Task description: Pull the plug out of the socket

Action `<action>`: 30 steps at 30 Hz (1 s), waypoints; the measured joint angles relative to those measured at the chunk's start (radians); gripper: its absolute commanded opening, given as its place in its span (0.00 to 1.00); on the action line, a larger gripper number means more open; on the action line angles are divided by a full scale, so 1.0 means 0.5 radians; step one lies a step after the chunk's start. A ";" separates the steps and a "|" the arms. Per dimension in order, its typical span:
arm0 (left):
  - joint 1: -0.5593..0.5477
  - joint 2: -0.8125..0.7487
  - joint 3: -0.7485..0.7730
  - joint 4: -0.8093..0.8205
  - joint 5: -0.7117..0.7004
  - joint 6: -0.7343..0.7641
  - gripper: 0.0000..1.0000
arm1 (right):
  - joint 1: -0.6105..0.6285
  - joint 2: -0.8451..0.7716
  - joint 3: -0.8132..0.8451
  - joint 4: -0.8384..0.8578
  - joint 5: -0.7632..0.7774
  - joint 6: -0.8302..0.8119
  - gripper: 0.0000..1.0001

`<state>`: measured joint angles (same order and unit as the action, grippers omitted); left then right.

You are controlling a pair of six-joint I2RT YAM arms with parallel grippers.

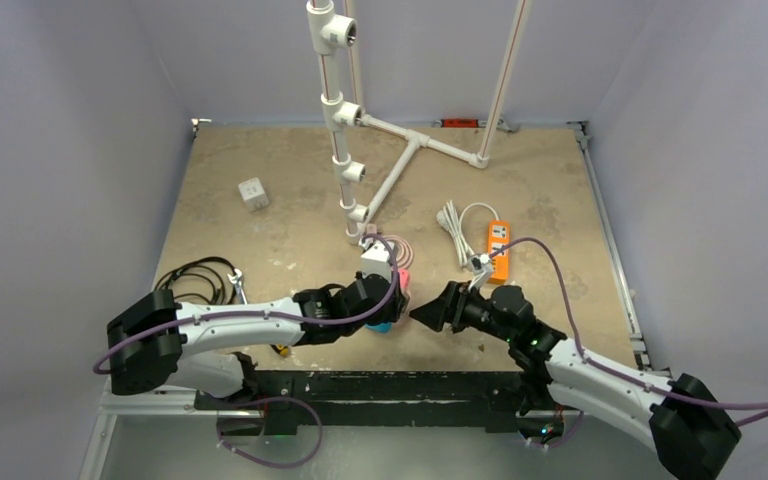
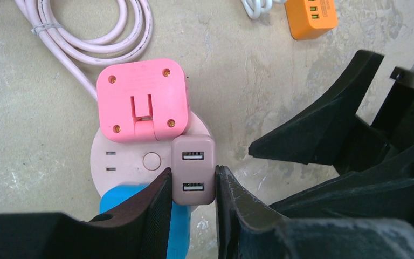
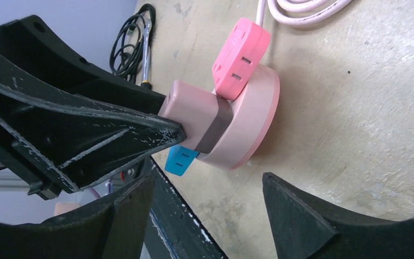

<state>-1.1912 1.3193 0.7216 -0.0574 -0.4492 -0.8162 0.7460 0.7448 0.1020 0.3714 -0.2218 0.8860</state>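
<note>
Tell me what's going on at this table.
The left claw is clamped on the mauve USB charger, which is plugged into the round pink socket hub on the table. The charger has not yet been pulled out. The right claw hangs open just beside the hub, gripping nothing, probably placed to steady it during the pull. A pink plug and a blue plug also sit in the hub.

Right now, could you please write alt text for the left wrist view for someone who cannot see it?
The left fingers clamp a mauve two-port USB charger plugged into a round pale pink socket, beside a bright pink adapter and a blue plug. The right fingers stand open at the frame's right.
</note>
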 measured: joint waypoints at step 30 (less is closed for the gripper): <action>0.036 0.000 -0.034 0.112 0.031 -0.076 0.00 | 0.246 0.649 -0.090 0.684 0.201 0.204 0.55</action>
<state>-1.1732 1.3193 0.7044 -0.0013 -0.4335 -0.8539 0.8692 1.0695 0.0570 0.7132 -0.1215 0.9878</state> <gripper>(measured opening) 0.293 0.570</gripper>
